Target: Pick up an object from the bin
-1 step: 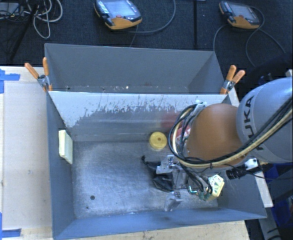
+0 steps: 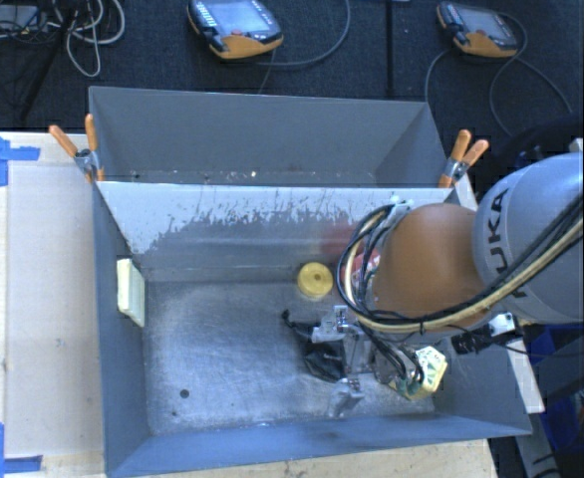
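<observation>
My gripper (image 2: 347,396) hangs low over the front middle-right of the bin floor, close to the front wall. A black, irregular thing (image 2: 310,352) lies right beside it on its left, touching or nearly touching its metal body. A small white, yellow and green thing (image 2: 425,368) lies just to its right, partly under the cables. A round yellow disc-like thing (image 2: 314,280) rests farther back, near the foot of the back wall.
A pale yellow block (image 2: 131,290) leans on the left wall. Something red (image 2: 373,259) peeks out behind the arm's cables. The arm and its orange cover hide the bin's right side. The left half of the floor is bare metal.
</observation>
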Available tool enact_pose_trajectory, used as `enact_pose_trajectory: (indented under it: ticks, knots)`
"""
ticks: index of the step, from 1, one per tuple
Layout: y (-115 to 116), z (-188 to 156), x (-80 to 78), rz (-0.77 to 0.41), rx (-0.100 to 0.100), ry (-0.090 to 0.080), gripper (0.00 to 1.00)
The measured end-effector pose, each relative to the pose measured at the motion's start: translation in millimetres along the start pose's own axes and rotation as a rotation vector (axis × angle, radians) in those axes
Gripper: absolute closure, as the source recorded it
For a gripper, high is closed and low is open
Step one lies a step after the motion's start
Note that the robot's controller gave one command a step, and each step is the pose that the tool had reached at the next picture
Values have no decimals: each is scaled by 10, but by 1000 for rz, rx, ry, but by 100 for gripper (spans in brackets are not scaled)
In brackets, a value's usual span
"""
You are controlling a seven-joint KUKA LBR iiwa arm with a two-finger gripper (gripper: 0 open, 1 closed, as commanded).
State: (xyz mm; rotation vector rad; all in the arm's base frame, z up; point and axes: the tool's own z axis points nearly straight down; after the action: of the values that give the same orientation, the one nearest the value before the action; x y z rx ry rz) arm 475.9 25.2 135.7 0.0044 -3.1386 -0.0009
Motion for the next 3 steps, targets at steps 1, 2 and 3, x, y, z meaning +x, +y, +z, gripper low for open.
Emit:
enact_pose_trajectory:
  ticks: [1,2,3]
  knots:
    - [-429,469,-444,131,-2,-9,0]
    - [-466,466,-616,160,0,0,0]
    - [-353,375,-469,312,0,-1,0]
